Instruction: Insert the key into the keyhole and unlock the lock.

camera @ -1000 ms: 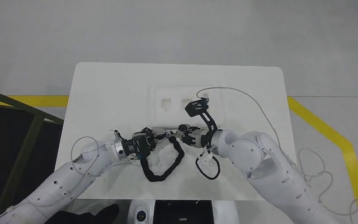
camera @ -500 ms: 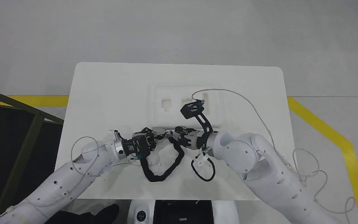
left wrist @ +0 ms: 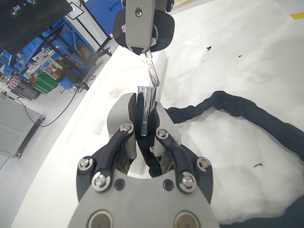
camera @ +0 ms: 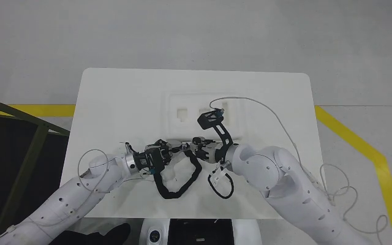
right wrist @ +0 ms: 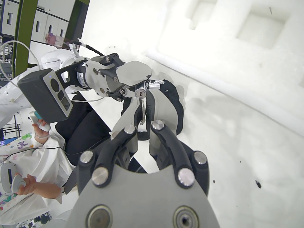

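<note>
**Fig. Key meets lock cylinder (near to far).** Nearest, the left jaws are clamped tight on the chrome lock cylinder (left wrist: 146,100). Its black cable (left wrist: 237,105) trails over the bench (left wrist: 237,36). Just beyond, the key (left wrist: 152,73) is pinched in the closed right jaws, w/ its tip at the rim by the keyhole (right wrist: 140,93); we cannot tell if it has entered. The blade looks tilted vs. the cylinder axis. Risks, in our judgement: pushing w/o re-aligning may jam the tip on the rim, skid the key in its grip, or twist the cylinder askew. Farthest, a foam tray (right wrist: 213,48).
</note>
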